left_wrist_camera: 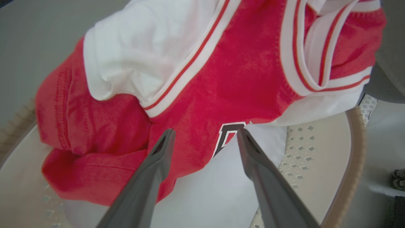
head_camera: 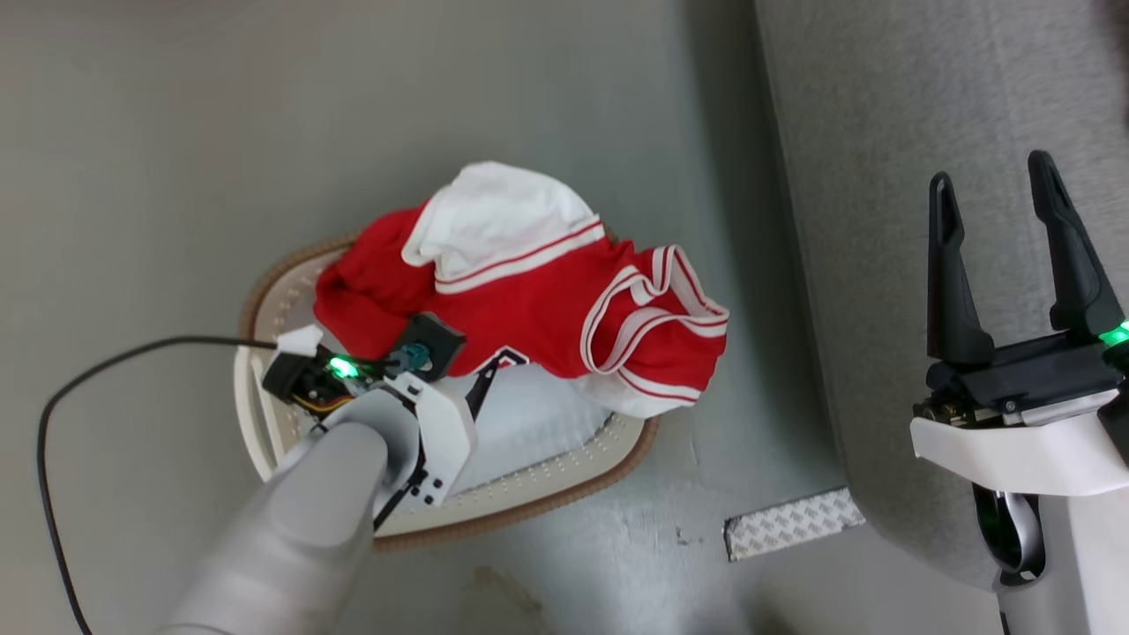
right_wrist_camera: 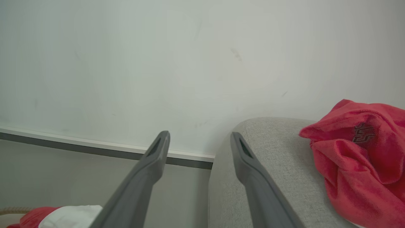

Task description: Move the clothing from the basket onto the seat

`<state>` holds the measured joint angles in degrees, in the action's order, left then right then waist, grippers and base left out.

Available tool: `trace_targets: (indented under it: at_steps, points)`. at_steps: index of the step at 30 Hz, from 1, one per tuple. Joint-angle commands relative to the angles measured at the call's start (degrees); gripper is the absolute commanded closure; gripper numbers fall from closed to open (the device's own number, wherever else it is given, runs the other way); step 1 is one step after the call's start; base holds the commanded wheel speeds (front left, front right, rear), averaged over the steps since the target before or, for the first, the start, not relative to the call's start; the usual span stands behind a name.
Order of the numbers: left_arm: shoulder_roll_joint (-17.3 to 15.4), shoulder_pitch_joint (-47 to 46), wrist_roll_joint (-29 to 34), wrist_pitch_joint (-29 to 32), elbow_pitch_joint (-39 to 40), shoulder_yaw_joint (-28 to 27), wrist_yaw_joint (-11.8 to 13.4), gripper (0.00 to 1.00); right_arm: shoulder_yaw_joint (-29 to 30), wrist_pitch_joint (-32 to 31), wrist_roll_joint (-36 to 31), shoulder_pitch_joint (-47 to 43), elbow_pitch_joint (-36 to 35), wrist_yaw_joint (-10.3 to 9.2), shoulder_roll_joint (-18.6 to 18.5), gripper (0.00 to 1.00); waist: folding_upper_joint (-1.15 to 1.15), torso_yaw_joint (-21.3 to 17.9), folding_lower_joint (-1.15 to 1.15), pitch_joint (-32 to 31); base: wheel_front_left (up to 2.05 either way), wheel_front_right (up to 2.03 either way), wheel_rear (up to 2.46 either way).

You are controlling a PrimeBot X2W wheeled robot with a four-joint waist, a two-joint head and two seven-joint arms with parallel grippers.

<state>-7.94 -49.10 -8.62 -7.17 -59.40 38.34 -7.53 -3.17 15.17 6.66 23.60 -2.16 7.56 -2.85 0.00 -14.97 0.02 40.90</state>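
Red-and-white jersey heap [head_camera: 529, 300] sits piled in the white perforated plastic basket [head_camera: 529, 510], on the floor beside the light grey fabric sofa [head_camera: 882, 265]. Likely best bite: a thick red fold, not the trim. Robot's left gripper [left_wrist_camera: 204, 134] angled down, fingers spread, tips near cloth. Robot's right gripper [head_camera: 992, 176] spread, empty, above sofa.

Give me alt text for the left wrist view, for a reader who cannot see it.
Red clothing with white panels and striped trim lies heaped in the white, brown-rimmed basket. The left gripper hovers close over it, its dark fingers open, the tips near dark lettering at the cloth's edge.
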Motion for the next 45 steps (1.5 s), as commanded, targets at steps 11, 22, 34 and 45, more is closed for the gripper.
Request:
trace_targets:
  at_steps: [11,22,34,45]
  points:
    - [-1.6,-8.5,-0.4,-2.2,-7.9,2.9,0.9,0.00,-0.8,0.0,1.5,1.8,-3.9,-0.15,-0.1,0.00,0.00,0.5,-0.02,7.9,0.00,0.00,0.00]
    - [-1.5,-12.9,-0.3,-3.2,-11.7,3.8,2.3,0.00,-1.0,0.0,2.1,2.7,-5.1,-0.15,-0.1,0.00,0.00,0.7,-0.02,11.9,0.00,0.00,0.00]
    - [-0.7,-13.7,-1.0,-2.8,-13.2,5.3,1.6,1.00,-0.7,0.0,3.1,1.9,-5.3,-0.15,-0.1,0.00,0.00,0.5,-0.02,13.7,0.00,0.00,0.00]
    - [1.6,-11.1,-4.9,-7.0,-11.3,4.4,0.4,1.00,-0.8,0.0,4.3,2.0,-2.7,-0.15,-0.1,0.00,0.00,1.9,-0.02,7.1,0.00,0.00,0.00]
